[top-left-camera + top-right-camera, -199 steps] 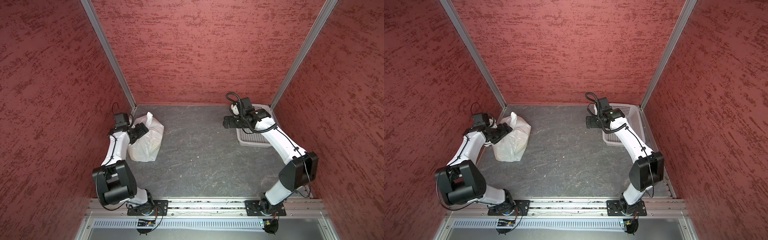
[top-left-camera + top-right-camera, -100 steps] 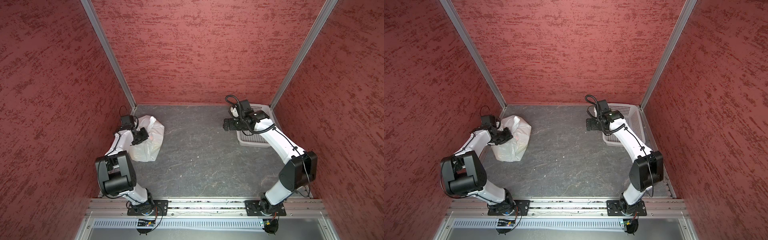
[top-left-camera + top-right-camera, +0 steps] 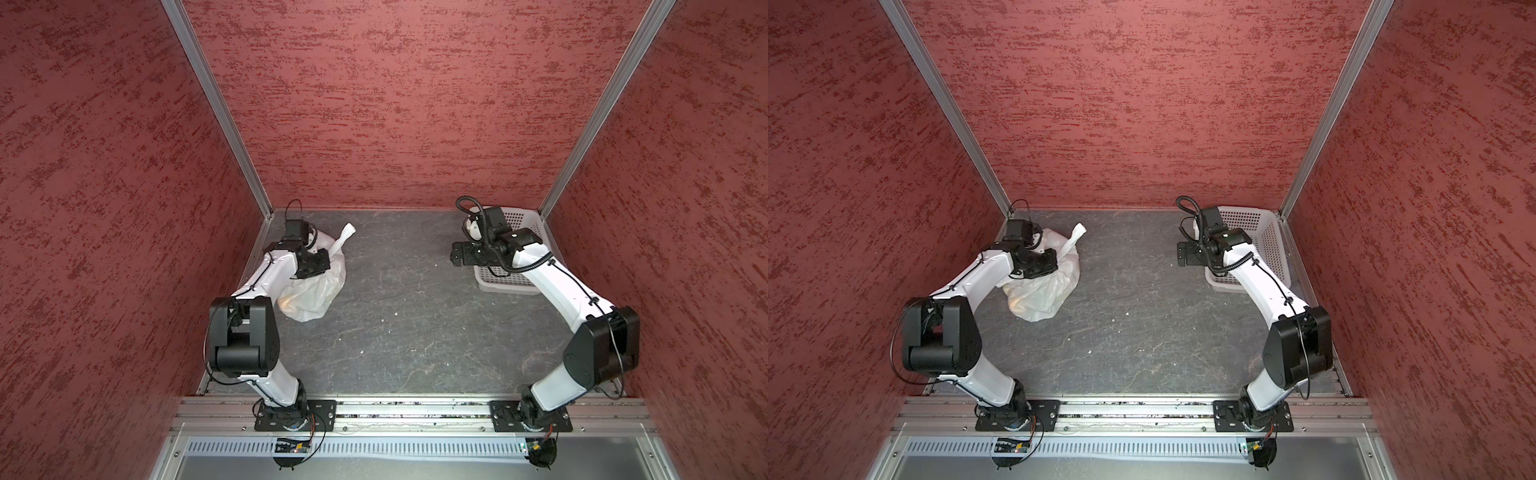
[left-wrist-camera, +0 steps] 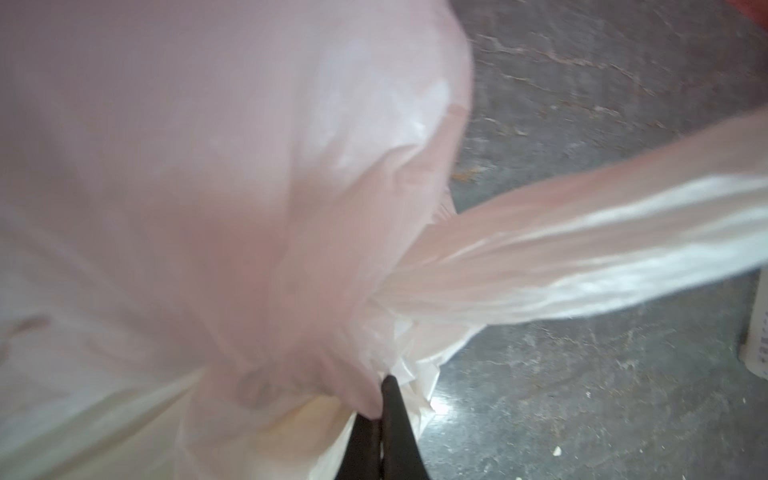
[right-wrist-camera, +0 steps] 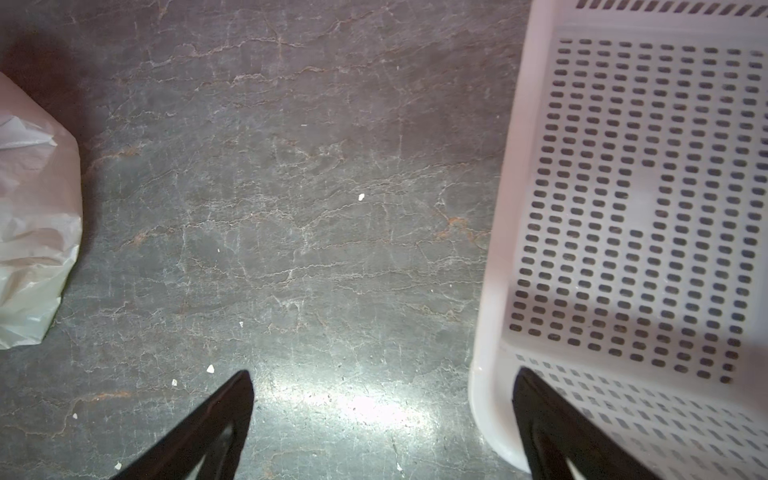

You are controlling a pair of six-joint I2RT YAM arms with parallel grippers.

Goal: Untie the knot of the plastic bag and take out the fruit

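The white plastic bag (image 3: 318, 286) (image 3: 1050, 291) lies at the back left of the floor, close to the left wall. My left gripper (image 3: 326, 261) (image 3: 1055, 261) sits on its top. In the left wrist view this left gripper (image 4: 380, 409) is shut, pinching thin plastic right at the knot (image 4: 388, 332). One handle end (image 4: 582, 249) (image 3: 347, 230) sticks out free. The fruit is hidden inside the bag. Only a faint orange tint (image 3: 291, 305) shows through the plastic. My right gripper (image 3: 457, 255) (image 3: 1181, 255) (image 5: 382, 384) hovers open and empty beside the basket.
A white perforated basket (image 3: 530, 220) (image 3: 1268, 232) (image 5: 498, 249) stands at the back right corner, partly under the right arm. Red walls close in on three sides. Small white crumbs (image 5: 360, 197) dot the grey floor between bag and basket.
My left gripper moved in over the bag's top and shut on the plastic by the knot. The bag's top was pulled to the right and a handle end swung out. The right arm barely moved.
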